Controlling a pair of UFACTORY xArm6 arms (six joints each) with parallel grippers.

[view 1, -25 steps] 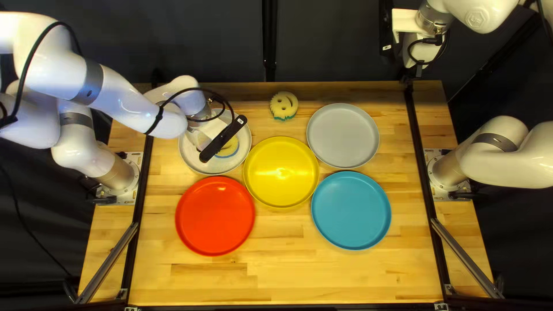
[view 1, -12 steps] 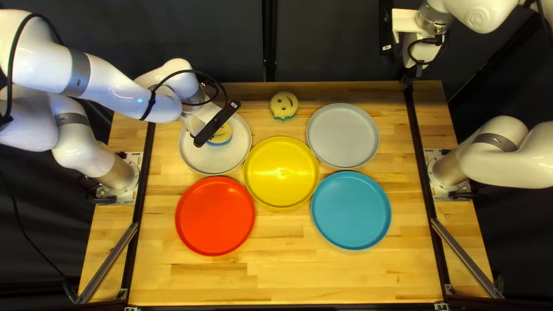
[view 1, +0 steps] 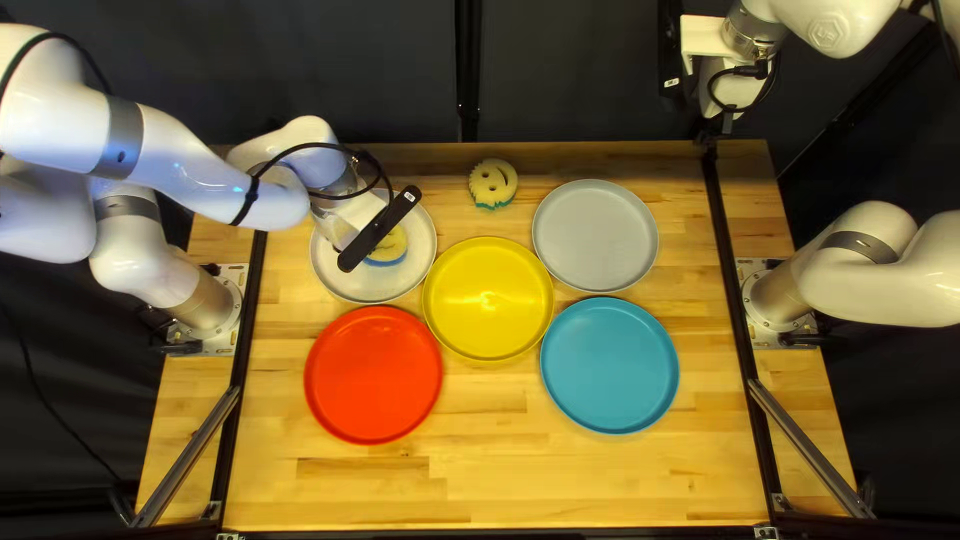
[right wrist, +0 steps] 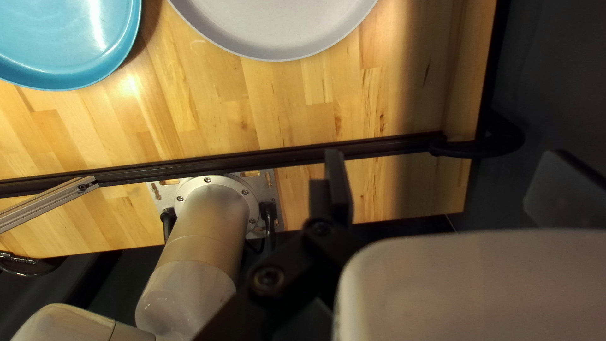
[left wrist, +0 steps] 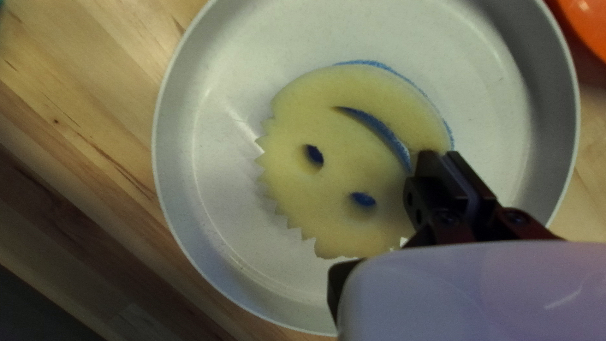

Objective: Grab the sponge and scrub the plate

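In the top left view my left gripper is low over the off-white plate, partly covering a round yellow sponge with a blue underside. The left wrist view has my left gripper shut on the edge of the smiley-faced sponge, beside its mouth slot; the sponge is above the plate. What lies under the fingers is hidden. My right gripper is raised past the table's far edge at the right of the top left view. In the right wrist view the right gripper stands open, nothing between its fingers.
Around the off-white plate are a red plate and a yellow plate. Farther right are grey and blue plates. A second smiley sponge, green beneath, lies near the table's far edge.
My left gripper and the sponge rose a little and shifted slightly sideways, staying over the off-white plate. The plates and my right arm stayed where they were.
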